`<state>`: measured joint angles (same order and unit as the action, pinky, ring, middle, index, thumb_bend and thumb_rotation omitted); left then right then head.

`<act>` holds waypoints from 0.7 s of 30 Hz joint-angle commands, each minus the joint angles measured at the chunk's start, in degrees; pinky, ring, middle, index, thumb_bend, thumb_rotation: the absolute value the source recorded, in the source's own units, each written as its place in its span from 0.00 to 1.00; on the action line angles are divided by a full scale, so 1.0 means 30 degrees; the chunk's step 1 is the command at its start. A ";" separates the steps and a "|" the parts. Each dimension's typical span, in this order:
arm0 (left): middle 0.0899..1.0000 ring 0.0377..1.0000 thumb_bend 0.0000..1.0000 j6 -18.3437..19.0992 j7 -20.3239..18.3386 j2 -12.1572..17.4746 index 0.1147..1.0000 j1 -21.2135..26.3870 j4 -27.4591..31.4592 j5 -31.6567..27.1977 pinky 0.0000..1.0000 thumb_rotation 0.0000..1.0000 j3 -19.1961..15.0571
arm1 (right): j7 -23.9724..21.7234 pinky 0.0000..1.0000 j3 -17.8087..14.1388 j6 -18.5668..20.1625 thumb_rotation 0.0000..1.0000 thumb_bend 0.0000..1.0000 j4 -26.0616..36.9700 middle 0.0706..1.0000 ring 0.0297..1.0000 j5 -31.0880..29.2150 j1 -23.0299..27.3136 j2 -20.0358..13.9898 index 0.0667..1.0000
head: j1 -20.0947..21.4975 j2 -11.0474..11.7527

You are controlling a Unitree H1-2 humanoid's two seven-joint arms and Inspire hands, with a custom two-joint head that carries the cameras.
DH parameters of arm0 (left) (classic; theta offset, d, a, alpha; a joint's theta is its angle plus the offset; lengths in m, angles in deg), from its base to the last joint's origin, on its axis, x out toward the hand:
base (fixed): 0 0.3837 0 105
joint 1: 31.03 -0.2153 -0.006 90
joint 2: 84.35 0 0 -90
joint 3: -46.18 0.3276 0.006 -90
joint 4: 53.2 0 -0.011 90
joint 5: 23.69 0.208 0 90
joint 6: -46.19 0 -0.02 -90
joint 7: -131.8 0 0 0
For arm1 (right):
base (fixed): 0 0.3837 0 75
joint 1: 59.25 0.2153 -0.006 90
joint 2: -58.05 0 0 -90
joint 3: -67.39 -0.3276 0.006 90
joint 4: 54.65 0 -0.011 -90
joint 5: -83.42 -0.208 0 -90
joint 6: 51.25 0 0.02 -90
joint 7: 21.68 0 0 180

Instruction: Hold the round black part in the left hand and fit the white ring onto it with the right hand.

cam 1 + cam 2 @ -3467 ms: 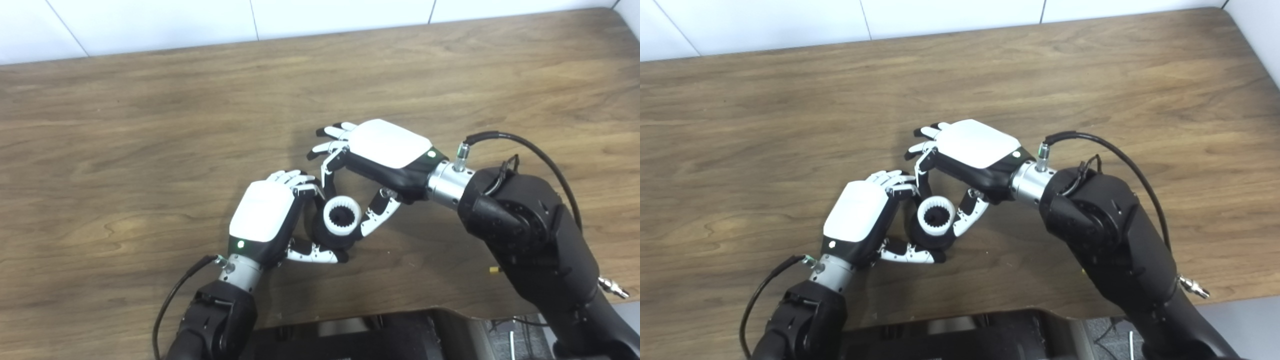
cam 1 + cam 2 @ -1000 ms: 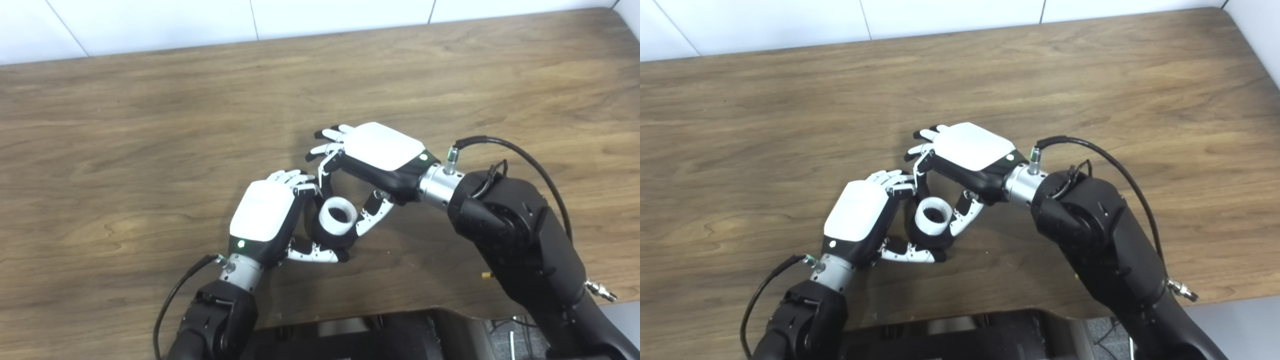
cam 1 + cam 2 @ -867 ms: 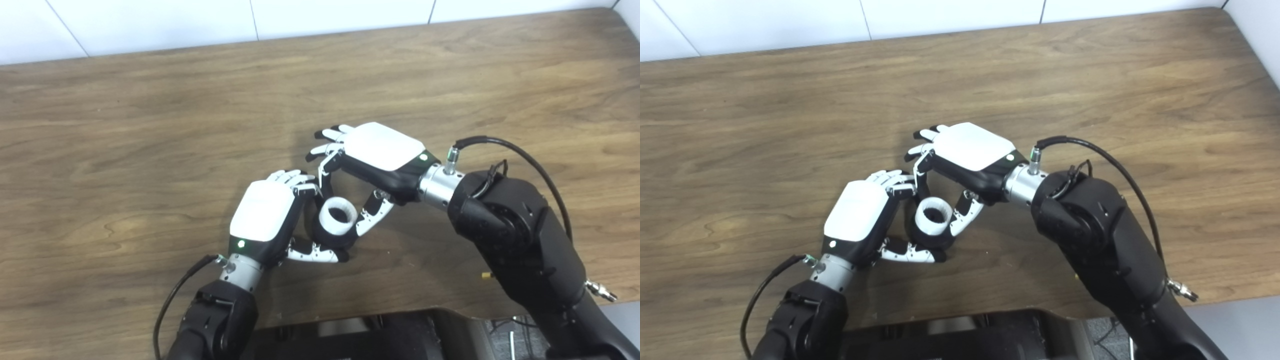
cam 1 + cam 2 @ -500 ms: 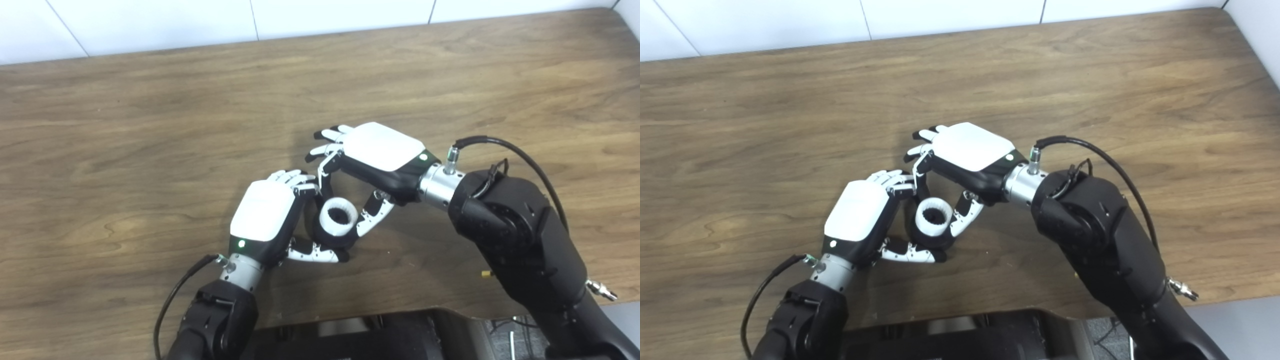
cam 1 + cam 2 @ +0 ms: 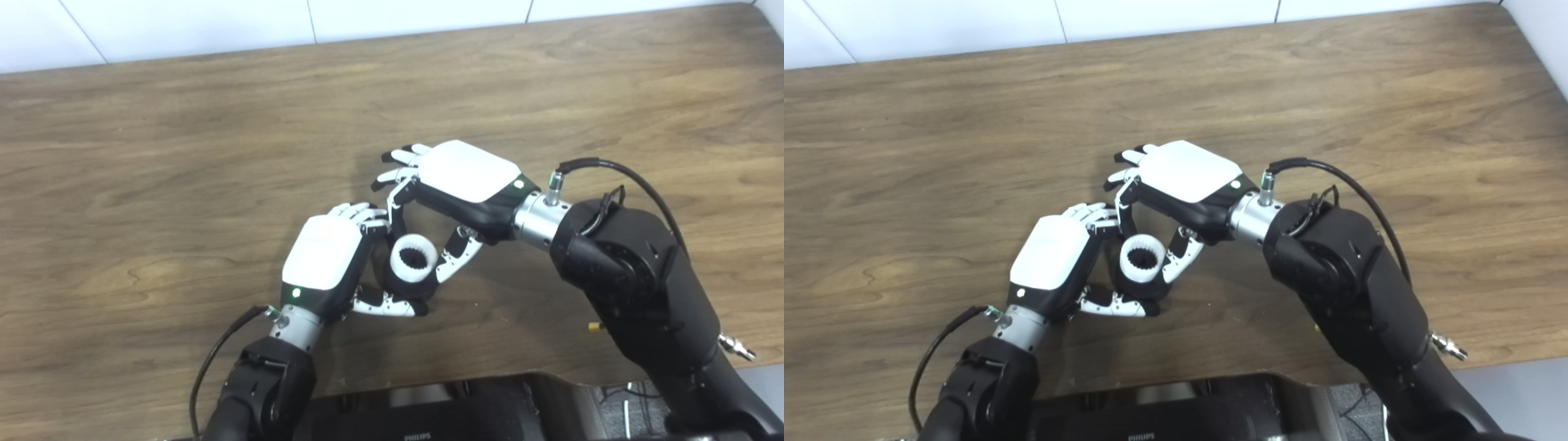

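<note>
The white ring [image 5: 413, 262] with toothed inner edge sits on top of the round black part [image 5: 409, 290], near the table's front middle. My left hand [image 5: 323, 260] is shut on the black part, fingers behind it and thumb in front along the table. My right hand [image 5: 460, 184] reaches in from the right and pinches the white ring between a finger at its far side and the thumb at its right side. Most of the black part is hidden by the ring and the hands.
The wooden table [image 5: 184, 153] stretches wide to the left and back, ending at a white wall. Its front edge runs just below the hands, with a dark base [image 5: 429, 416] beneath. A cable [image 5: 618, 174] arcs from the right wrist.
The whole picture has shifted slightly, so the camera moved. The ring, tilted a second ago, now lies more level on the black part with its teeth showing. Both hands keep their hold.
</note>
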<state>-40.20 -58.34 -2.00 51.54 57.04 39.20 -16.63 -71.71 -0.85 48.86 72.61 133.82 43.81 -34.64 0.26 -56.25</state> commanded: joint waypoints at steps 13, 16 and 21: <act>0.75 0.83 0.52 0.0095 -0.0559 -0.0138 0.42 0.0017 0.0276 0.0174 0.86 0.05 0.0169 | 0.0436 0.97 -0.0088 -0.0472 0.14 0.53 0.0335 0.85 0.96 0.0080 0.0195 0.0074 0.45 | 0.0053 -0.0067; 0.75 0.84 0.52 0.0167 -0.0720 -0.0154 0.42 0.0027 0.0337 0.0242 0.87 0.05 0.0185 | 0.0405 0.98 -0.0039 -0.0447 0.14 0.53 0.0342 0.86 0.97 0.0039 0.0111 0.0111 0.45 | 0.0053 -0.0067; 0.75 0.83 0.52 0.0125 -0.0732 -0.0173 0.42 0.0028 0.0352 0.0267 0.86 0.05 0.0182 | 0.0514 0.99 0.0054 -0.0597 0.14 0.53 0.0312 0.86 0.98 0.0077 -0.0040 0.0107 0.45 | 0.0053 -0.0067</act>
<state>-39.89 -59.47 -2.21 51.65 57.43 39.32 -16.64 -71.42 -0.69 48.72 72.51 134.23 42.90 -34.61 0.35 -56.43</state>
